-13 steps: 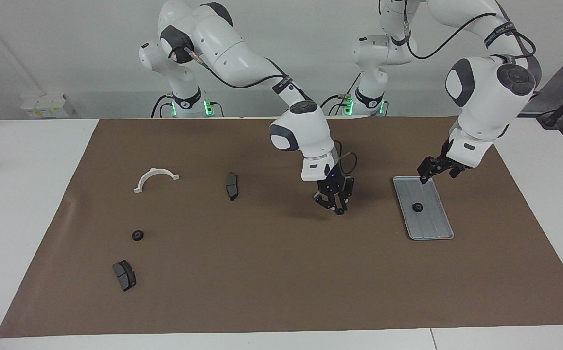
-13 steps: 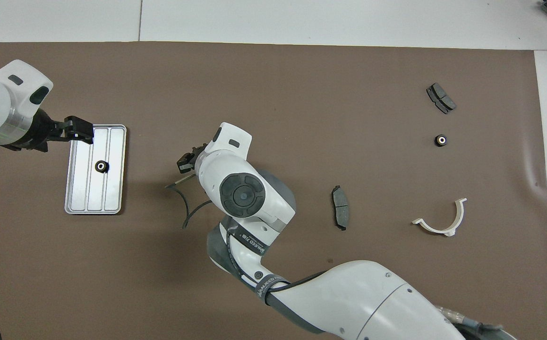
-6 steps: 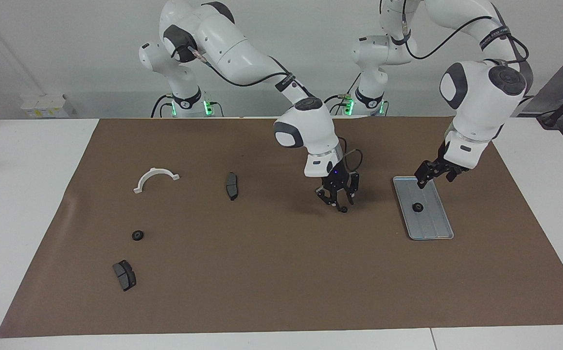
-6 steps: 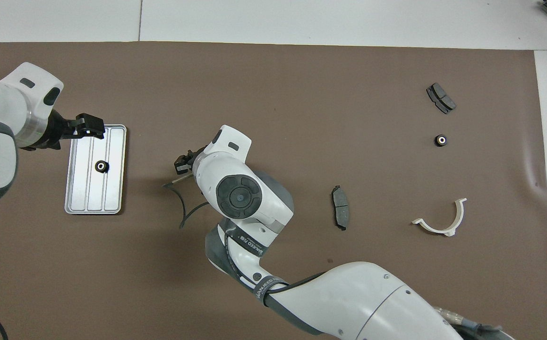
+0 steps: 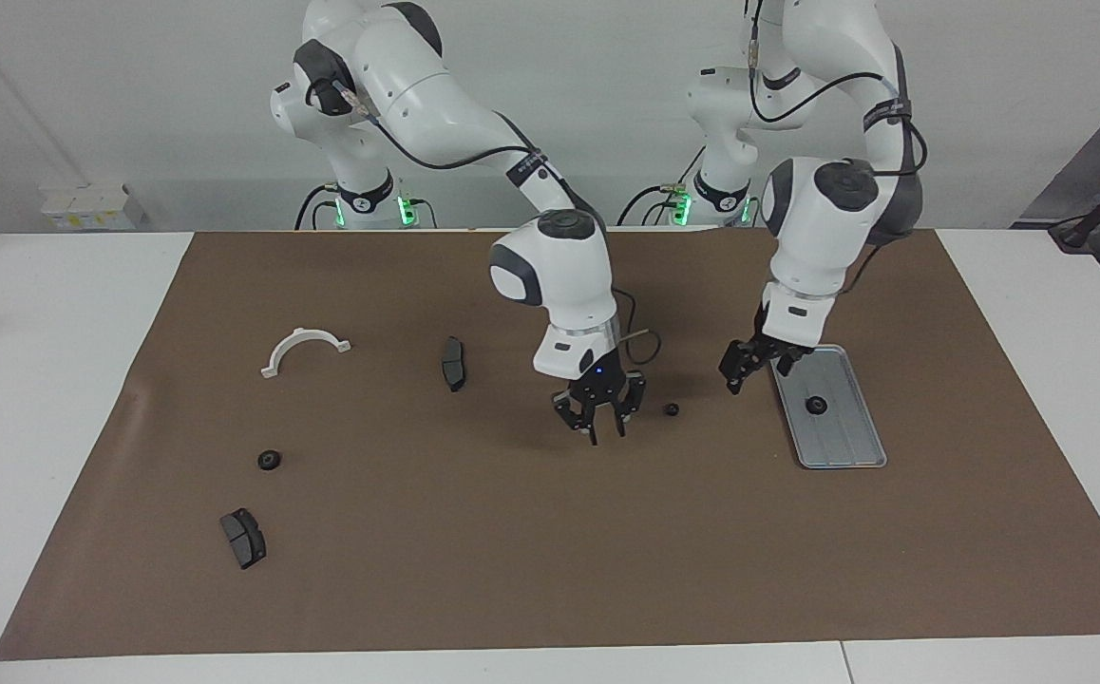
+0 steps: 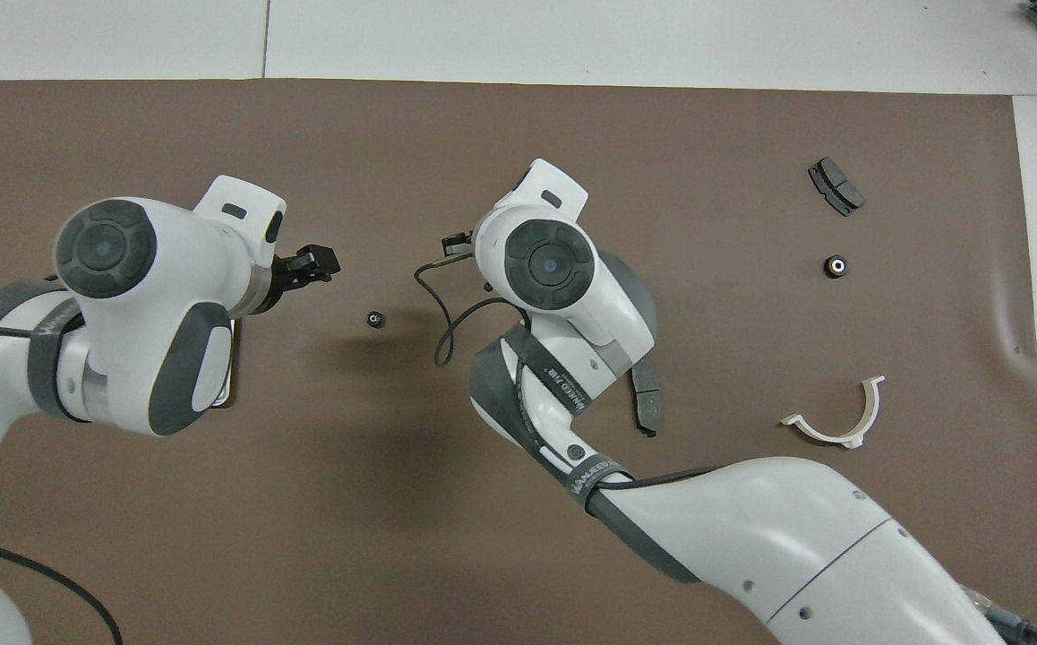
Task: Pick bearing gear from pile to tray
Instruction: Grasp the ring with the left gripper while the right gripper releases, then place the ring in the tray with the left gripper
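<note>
A brown mat [image 5: 550,532] is spread over the white table [image 5: 47,380]. The tray [image 5: 844,446] is seen at the left arm's end of the mat, and one small black gear [image 5: 815,406] is carried on it, near its middle. In the overhead view the tray is almost wholly hidden by the left arm.

A second gear [image 5: 672,409] is found on the bare mat between the two grippers, beside the tray but apart from it; it is also seen in the overhead view [image 6: 375,319]. The right gripper [image 5: 598,425] is held just over the mat beside this gear, toward the right arm's end, with its fingers spread and nothing between them. The left gripper [image 5: 738,366] is held over the mat just beside the tray's corner nearest the robots; its fingers are parted.

The rest of the pile is scattered toward the right arm's end of the mat: a third gear [image 5: 269,460], a dark brake pad [image 5: 243,538] farther from the robots than that gear, a white half-ring bracket [image 5: 304,349] nearer to the robots, and a second brake pad [image 5: 453,363] beside the bracket, toward the middle of the mat.
</note>
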